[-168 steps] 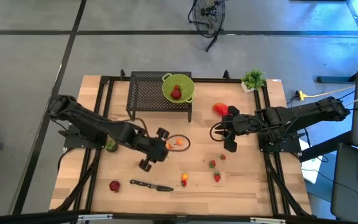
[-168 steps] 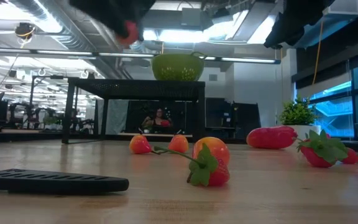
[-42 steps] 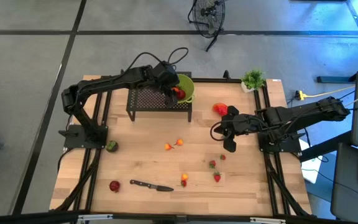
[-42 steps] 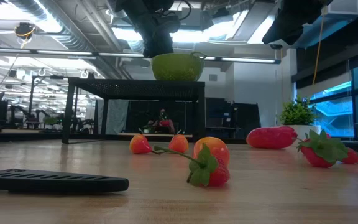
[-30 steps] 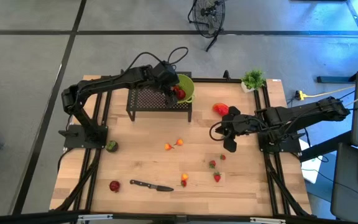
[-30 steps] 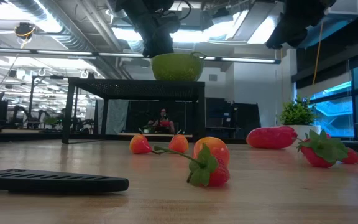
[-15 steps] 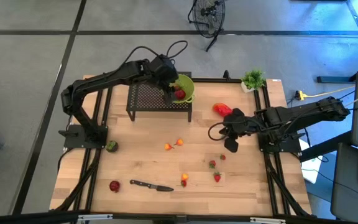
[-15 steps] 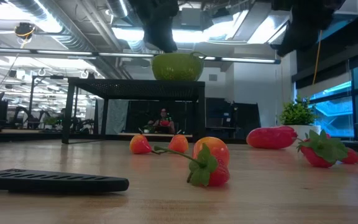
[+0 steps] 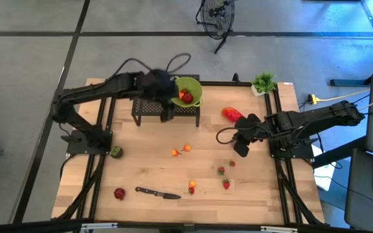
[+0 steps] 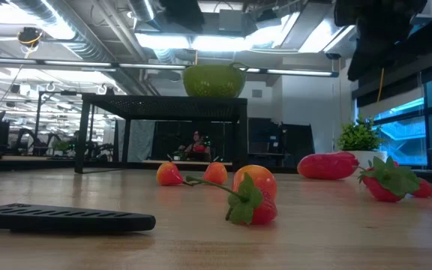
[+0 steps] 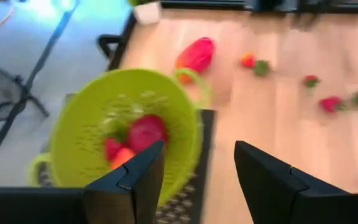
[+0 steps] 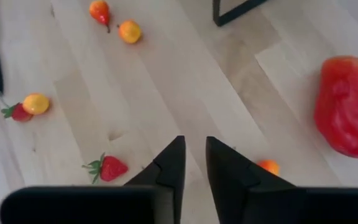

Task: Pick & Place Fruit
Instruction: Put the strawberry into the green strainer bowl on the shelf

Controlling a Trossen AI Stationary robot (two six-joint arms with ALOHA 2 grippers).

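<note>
Left hand (image 11: 194, 180) open, empty by the bowl (image 11: 123, 134); right hand (image 12: 193, 163) nearly closed, empty; red fruit (image 12: 348, 106) looks glossy, slippery, so grab mid-body.

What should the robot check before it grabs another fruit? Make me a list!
1. Left pincer empty and open: ok, nothing between its fingers.
2. Green colander sitting on the black rack: ok, with red fruit inside.
3. Right pincer empty: ok, fingers nearly together, holding nothing.
4. Big red fruit within the right pincer's reach: ok, probably; it lies close by.
5. Knife away from the loose strawberries: ok, apart.
6. Left arm clear of the colander: cannot tell, it is blurred.
</note>
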